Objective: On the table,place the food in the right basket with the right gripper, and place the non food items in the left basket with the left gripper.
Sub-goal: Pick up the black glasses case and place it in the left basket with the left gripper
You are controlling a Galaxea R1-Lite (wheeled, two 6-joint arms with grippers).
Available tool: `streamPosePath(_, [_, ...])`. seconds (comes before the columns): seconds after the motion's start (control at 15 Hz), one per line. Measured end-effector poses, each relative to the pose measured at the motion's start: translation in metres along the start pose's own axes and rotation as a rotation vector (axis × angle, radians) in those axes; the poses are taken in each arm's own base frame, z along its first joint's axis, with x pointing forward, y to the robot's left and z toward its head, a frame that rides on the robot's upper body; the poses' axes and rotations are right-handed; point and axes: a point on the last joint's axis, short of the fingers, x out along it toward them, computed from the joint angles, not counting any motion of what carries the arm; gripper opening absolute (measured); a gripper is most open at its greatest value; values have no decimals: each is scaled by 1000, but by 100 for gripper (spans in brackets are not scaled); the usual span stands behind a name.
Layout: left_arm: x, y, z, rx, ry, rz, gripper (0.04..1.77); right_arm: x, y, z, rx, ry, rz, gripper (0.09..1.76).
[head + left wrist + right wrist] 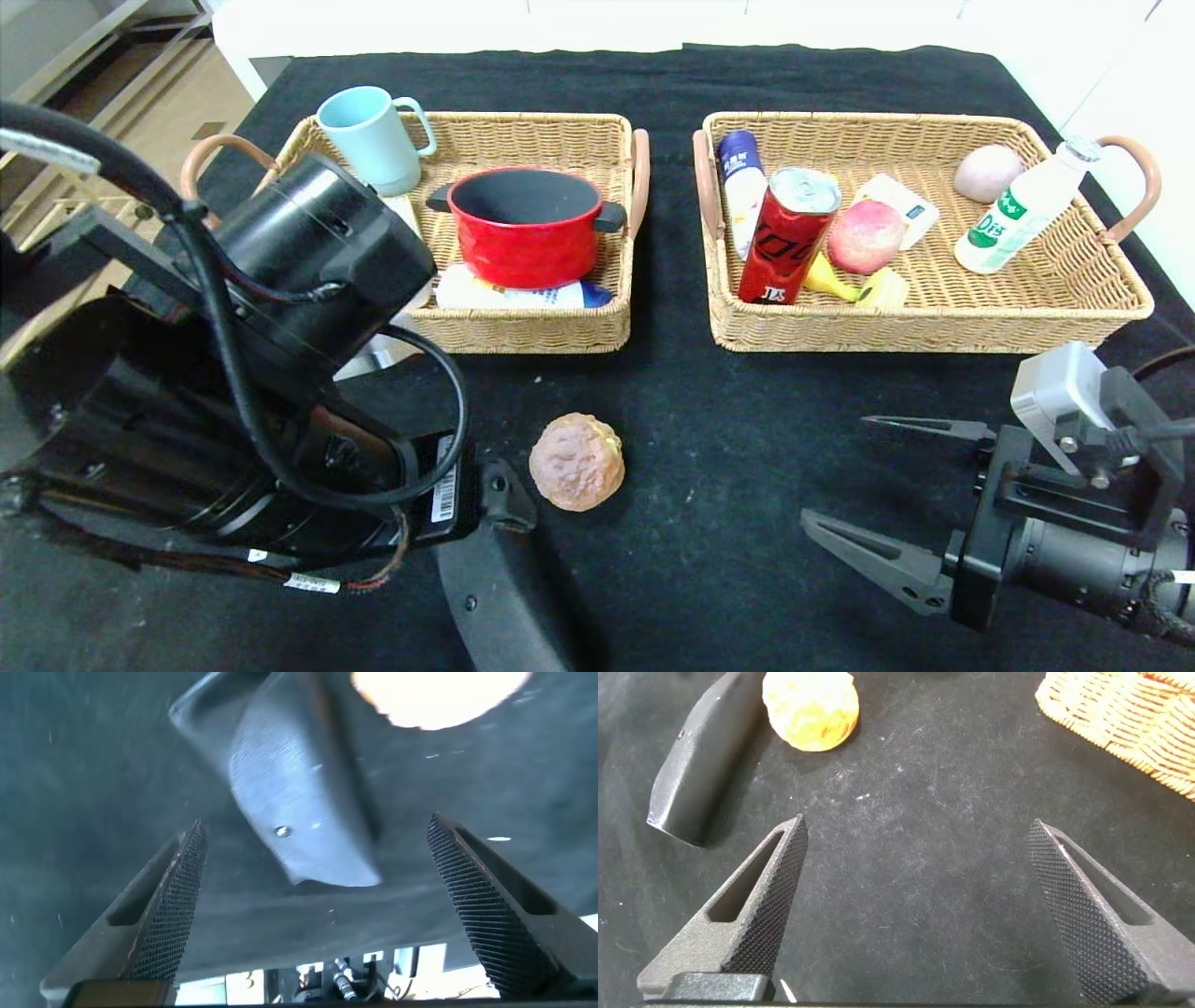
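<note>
A round brown bun [577, 461] lies on the black tablecloth in front of the baskets; it also shows in the right wrist view [811, 707]. A dark grey elongated object [495, 560] lies just left of it near the front edge. My left gripper [318, 826] is open, with this object [299, 784] lying between and beyond its fingers; in the head view my own arm hides the fingers. My right gripper [834, 469] is open and empty, low over bare cloth at the front right, and shows in its wrist view [917, 823]. The left basket [523, 327] and right basket [934, 327] stand behind.
The left basket holds a blue mug [369, 138], a red pot [525, 224] and a white tube [518, 294]. The right basket holds a red can [787, 238], a peach [866, 235], a banana [840, 280], a white bottle [1022, 210] and other packs.
</note>
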Motion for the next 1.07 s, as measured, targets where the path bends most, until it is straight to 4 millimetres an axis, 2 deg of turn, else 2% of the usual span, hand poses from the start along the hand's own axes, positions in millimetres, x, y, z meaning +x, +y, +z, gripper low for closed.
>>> streamPosePath(0.2, [17,6,-8,-9,22,65,171,1,1,-1,0,4,7,171])
streamPosePath(0.47, [31,3,-9,-24,-19,25,171,2,2,-3,-4,13,11,171])
streamPosePath(1.07, [43,2,-17,-38,13,49,172,3,4,-4,-4,19,20,171])
